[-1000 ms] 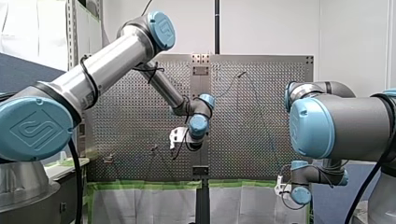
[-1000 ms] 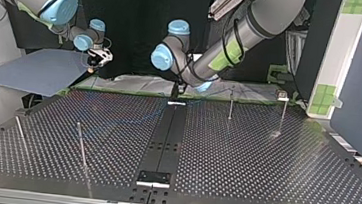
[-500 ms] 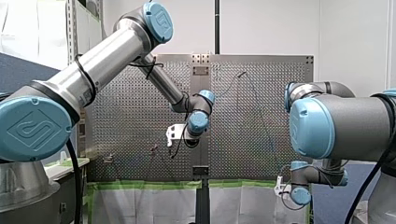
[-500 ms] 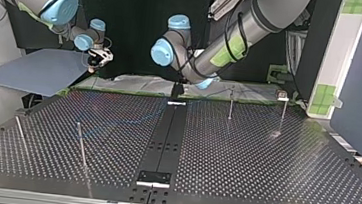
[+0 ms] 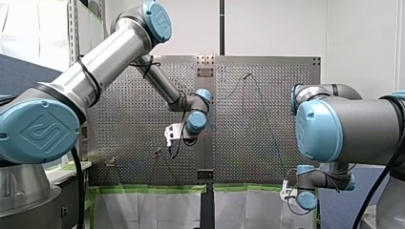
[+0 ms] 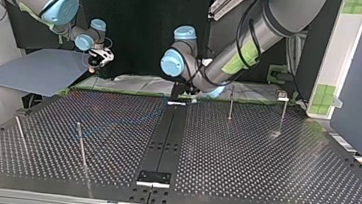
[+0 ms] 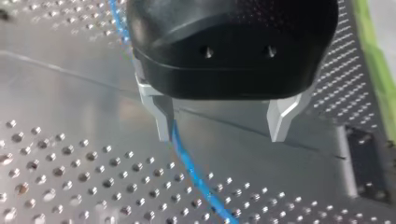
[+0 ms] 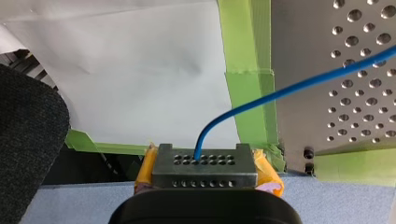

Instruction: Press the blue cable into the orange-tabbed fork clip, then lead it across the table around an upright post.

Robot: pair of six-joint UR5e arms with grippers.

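Observation:
The blue cable [image 8: 280, 91] leaves my right gripper [image 8: 204, 164], whose yellow-padded jaws are shut on its end, off the table's near edge [image 5: 288, 190]. The cable [image 7: 196, 179] runs over the perforated plate and passes between the metal fingers [image 7: 162, 119] of my left gripper [image 7: 222, 128], close against one of them. That gripper is open and hovers low over the plate near the table's middle strip [image 5: 173, 136]. A small reddish-topped fixture [image 5: 156, 152] stands just beyond it toward the front view's left. I cannot tell whether it is the fork clip.
Thin upright posts [image 6: 231, 103] [image 6: 283, 114] stand at the top view's far right, one with a small clip [image 6: 282, 95] at its top. Two more posts [image 6: 81, 145] [image 6: 20, 134] lean at the near left. A black strip [image 6: 165, 140] runs down the table's middle.
My left arm's wrist and gripper have shifted leftward and slightly up in the front view, rightward in the top view. My right arm has stayed still.

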